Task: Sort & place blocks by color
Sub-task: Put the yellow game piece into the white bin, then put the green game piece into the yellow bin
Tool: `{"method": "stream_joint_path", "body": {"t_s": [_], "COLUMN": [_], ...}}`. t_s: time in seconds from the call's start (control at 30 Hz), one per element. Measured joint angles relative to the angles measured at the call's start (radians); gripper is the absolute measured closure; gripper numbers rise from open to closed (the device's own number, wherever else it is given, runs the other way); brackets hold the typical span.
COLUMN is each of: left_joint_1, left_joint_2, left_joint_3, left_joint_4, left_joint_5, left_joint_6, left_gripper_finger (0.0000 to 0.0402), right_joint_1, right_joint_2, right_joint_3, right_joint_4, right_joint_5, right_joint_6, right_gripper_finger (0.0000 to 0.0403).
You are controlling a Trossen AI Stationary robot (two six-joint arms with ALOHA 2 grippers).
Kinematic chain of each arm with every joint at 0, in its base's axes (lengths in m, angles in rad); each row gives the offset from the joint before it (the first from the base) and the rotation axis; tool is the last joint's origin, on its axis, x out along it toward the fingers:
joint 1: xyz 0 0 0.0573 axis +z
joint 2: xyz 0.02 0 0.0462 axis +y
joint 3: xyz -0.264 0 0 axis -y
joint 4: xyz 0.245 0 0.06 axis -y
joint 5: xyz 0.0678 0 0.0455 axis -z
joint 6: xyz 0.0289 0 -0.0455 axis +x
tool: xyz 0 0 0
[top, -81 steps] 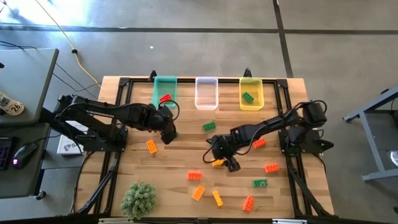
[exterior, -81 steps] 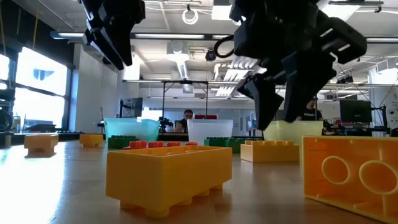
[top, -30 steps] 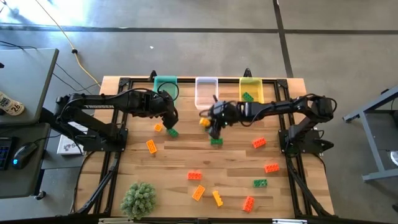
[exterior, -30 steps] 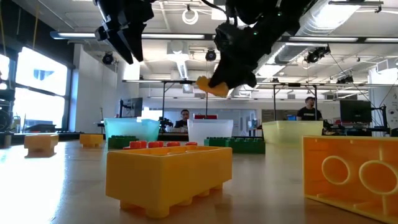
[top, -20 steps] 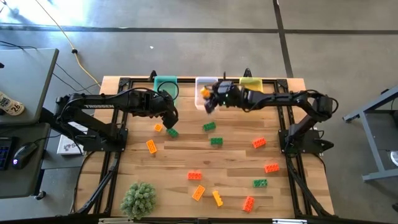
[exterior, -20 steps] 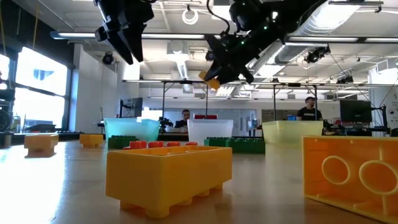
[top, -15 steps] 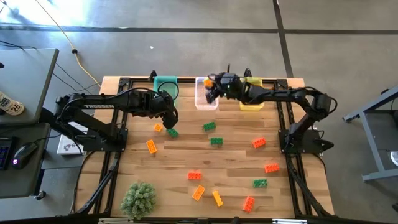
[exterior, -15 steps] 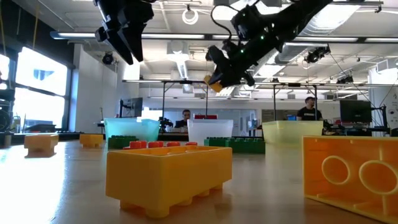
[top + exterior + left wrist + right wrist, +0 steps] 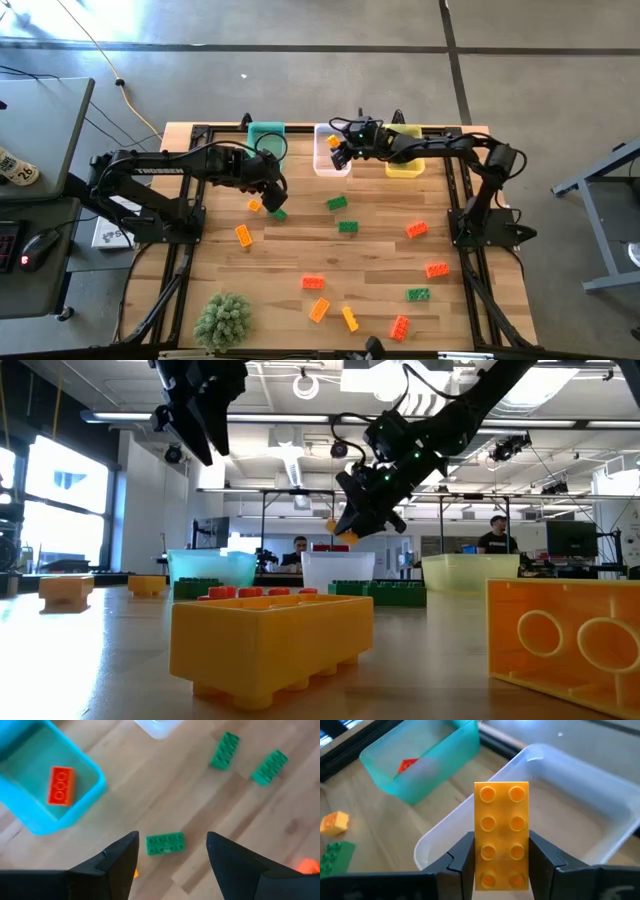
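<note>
The blocks were mostly unsorted: we counted twelve loose on the tabletop, four green, four red-orange, four yellow-orange. One red block lay in the teal bin, and the clear bin looked empty. The yellow bin was partly hidden. Our right jaws gripped a yellow-orange block above the clear bin. Our left jaws hung spread above a green block, holding nothing.

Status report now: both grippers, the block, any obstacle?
Right gripper shut on yellow-orange block, above clear bin. Left gripper open, over green block. Nothing in the way.
</note>
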Motion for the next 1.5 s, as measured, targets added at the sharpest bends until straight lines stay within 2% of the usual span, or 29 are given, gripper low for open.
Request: {"method": "stream_joint_path", "body": {"t_s": [0.1, 0.27, 0.4, 0.77, 1.03, 1.13, 1.3, 1.5], "left_joint_1": [-0.01, -0.033, -0.049, -0.05, -0.044, -0.045, -0.035, -0.004], "left_joint_2": [0.02, 0.067, 0.117, 0.229, 0.237, 0.249, 0.274, 0.354], "left_joint_3": [0.0, 0.001, 0.0, -0.035, -0.17, -0.184, -0.212, -0.215], "left_joint_4": [0.0, -0.004, -0.008, -0.007, 0.078, 0.135, 0.192, 0.185], "left_joint_5": [0.032, 0.055, 0.068, 0.073, 0.066, 0.048, 0.083, 0.067], "left_joint_6": [0.083, 0.3, 0.486, 0.852, 0.947, 0.99, 1.065, 1.076], "left_gripper_finger": [0.0179, 0.0179, 0.0179, 0.0179, 0.0179, 0.0179, 0.0179, 0.0179], "right_joint_1": [0.0, 0.0, 0.0, 0.0, -0.002, -0.002, -0.002, -0.002], "right_joint_2": [0.003, 0.003, 0.003, -0.051, -0.145, -0.168, -0.19, -0.194], "right_joint_3": [0.0, 0.0, 0.0, 0.0, 0.001, 0.001, 0.001, 0.001], "right_joint_4": [-0.004, -0.005, -0.005, -0.008, -0.028, -0.026, -0.028, -0.028], "right_joint_5": [-0.014, -0.015, -0.018, -0.032, -0.029, -0.029, -0.029, -0.03], "right_joint_6": [0.0, 0.0, 0.0, -0.008, -0.052, -0.052, -0.051, -0.022], "right_gripper_finger": [0.0286, 0.0201, 0.0172, 0.0166, 0.0165, 0.0165, 0.0165, 0.0165]}}
